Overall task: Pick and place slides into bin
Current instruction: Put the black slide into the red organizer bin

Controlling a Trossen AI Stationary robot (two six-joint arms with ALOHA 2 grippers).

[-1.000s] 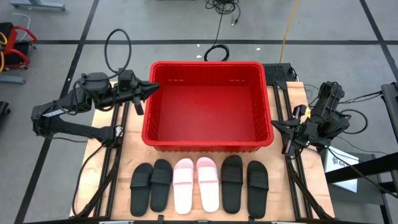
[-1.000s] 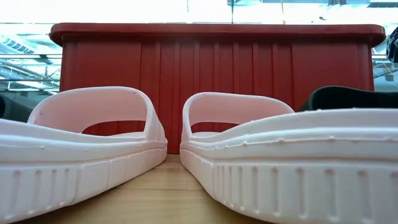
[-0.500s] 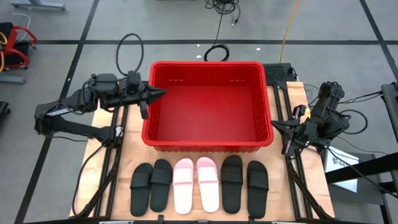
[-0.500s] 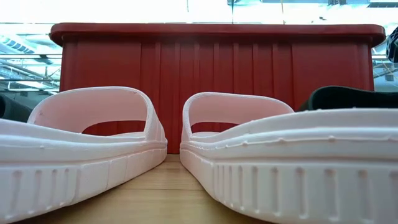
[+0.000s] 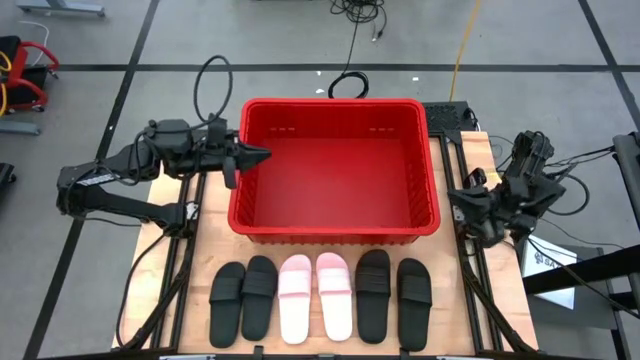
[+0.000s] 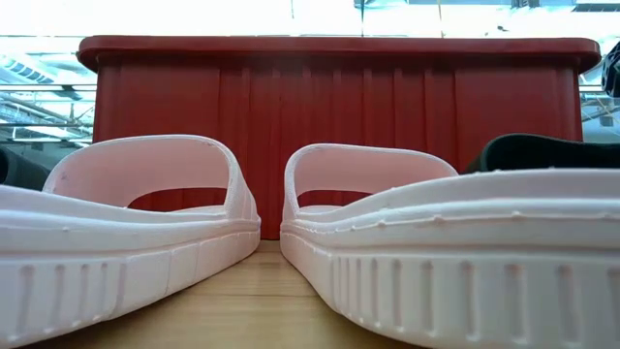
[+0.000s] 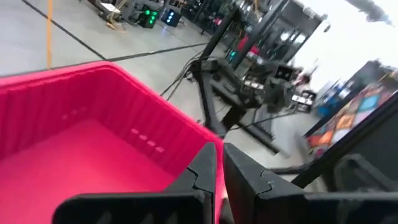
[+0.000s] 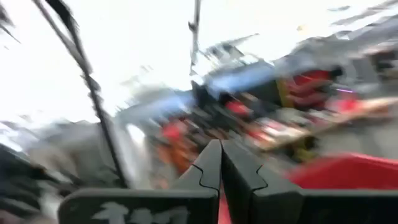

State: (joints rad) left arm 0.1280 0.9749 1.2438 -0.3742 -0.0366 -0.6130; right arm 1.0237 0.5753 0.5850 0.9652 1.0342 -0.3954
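The red bin stands at the table's middle; it also shows in the low view and in the left wrist view. Six slides lie in a row on their soles at the near edge: two black, two pink, two black. In the low view the pink pair fills the front. My left gripper is shut and empty, level, above the bin's left rim; its tips show in the left wrist view. My right gripper is shut and empty beside the bin's right wall; its tips show in the right wrist view.
Dark frame rails run along both sides of the wooden table. Bare wood lies between the bin's near wall and the row of slides. Cables lie on the floor beyond the far edge.
My left gripper has gone toward the table's right edge, from beside the bin's left wall to above its left rim, staying shut. In the last half second my right gripper has started to swing and tip beside the bin's right wall. The slides and the bin have kept still.
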